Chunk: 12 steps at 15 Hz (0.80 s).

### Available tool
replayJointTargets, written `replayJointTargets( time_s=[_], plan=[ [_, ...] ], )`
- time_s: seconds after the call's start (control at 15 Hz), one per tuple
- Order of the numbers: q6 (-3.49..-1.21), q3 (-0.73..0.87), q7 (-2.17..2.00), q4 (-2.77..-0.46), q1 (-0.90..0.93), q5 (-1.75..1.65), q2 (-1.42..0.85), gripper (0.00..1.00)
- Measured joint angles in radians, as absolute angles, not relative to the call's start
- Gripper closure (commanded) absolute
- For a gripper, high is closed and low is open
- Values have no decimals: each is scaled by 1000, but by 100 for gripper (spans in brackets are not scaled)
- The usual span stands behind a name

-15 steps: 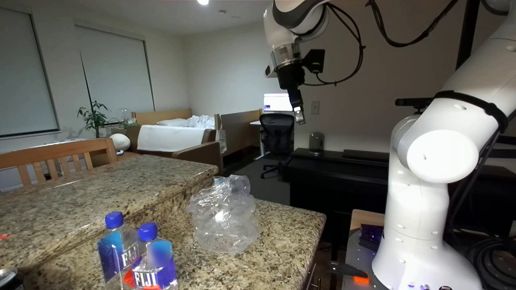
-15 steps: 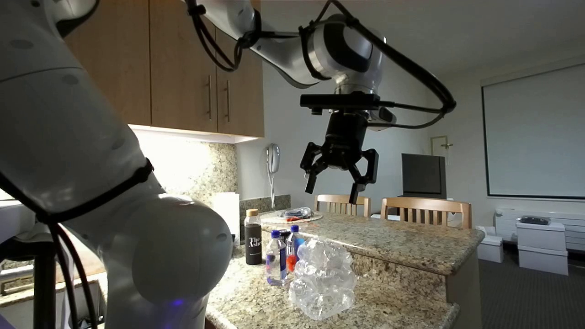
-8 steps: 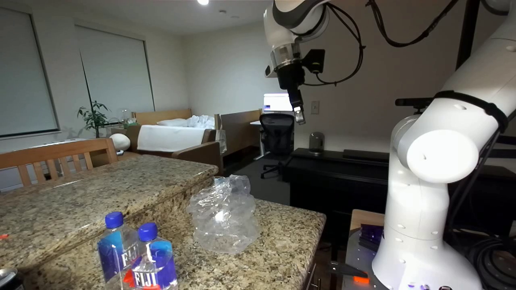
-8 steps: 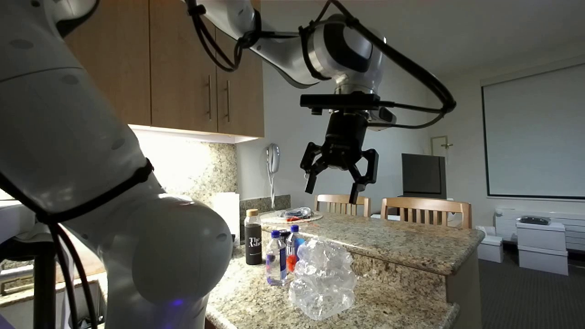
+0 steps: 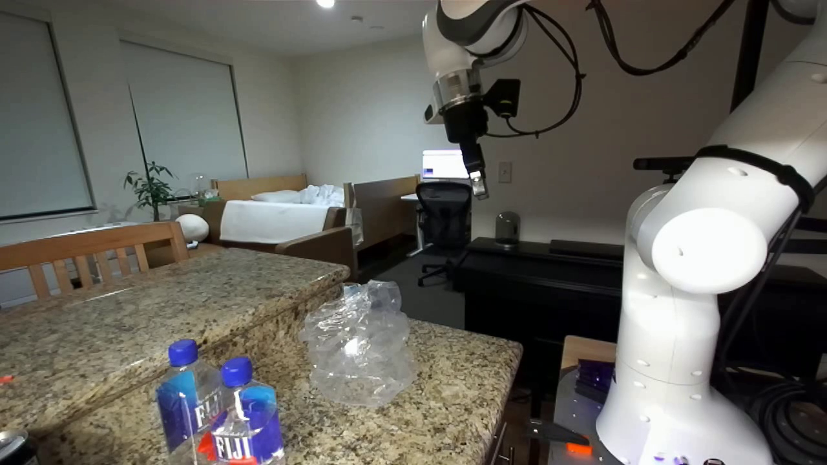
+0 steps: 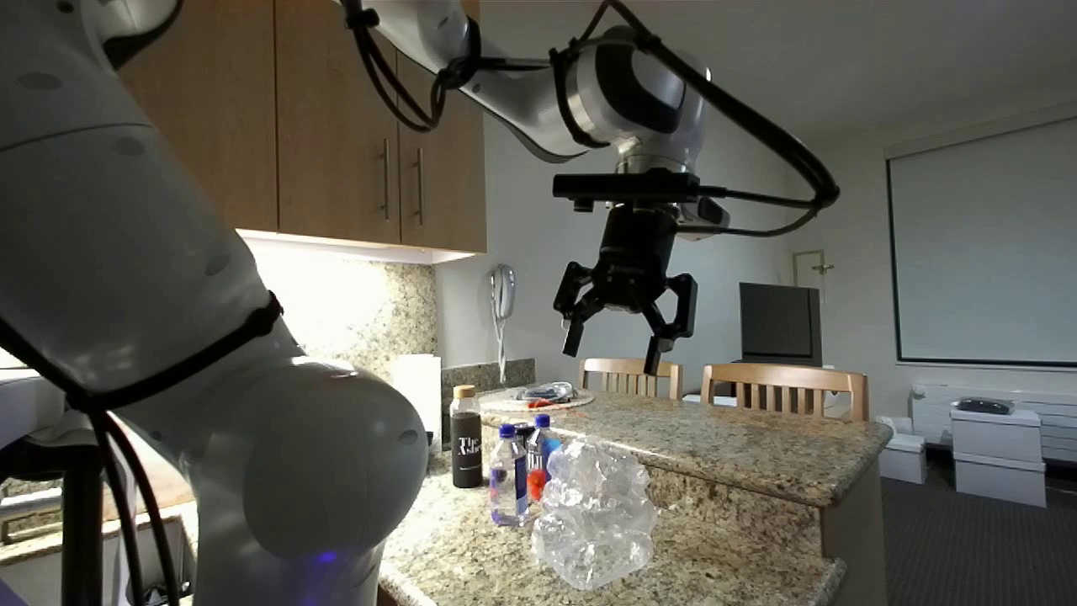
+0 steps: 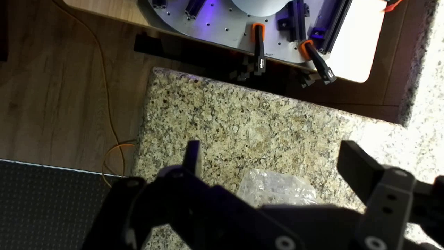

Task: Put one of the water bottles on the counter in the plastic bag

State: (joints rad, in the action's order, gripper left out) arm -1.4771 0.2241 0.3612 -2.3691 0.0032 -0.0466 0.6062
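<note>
Hanging with jaws wide apart above a granite counter [image 7: 256, 139]

Pointing downward just right of centre in an exterior view, the gripper [image 6: 612, 358] has its two fingers [image 6: 574, 337] spread well away from each other and holds nothing. The wrist view agrees: the dark fingers stand apart across the lower half of the frame. Beneath, low in the middle of that view and partly hidden by the gripper, sits a crumpled, clear plastic bag [image 7: 274, 187].

In both exterior views the bag rests on the lower level of the counter, with the gripper well above it. At lower left in an exterior view stand a front water bottle [image 5: 251, 426] and, partly hidden by it, a rear water bottle [image 5: 177, 403]; both are upright and blue-capped, and bare counter shows between them and the bag. In an exterior view, a dark bottle [image 6: 466, 446] with a tan cap stands left of the water bottles. Along the top of the wrist view, black-and-orange clamps [image 7: 259, 50] sit at the edge of a metal plate [image 7: 218, 21].
</note>
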Motion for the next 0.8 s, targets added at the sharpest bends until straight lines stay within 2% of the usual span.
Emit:
replayJointTargets(
  time_s=[0.4, 0.8],
  plan=[
    [-1703, 134, 359, -2369, 17, -47, 599, 0],
    [-1959, 41, 359, -2370, 114, -34, 534, 0]
  ],
)
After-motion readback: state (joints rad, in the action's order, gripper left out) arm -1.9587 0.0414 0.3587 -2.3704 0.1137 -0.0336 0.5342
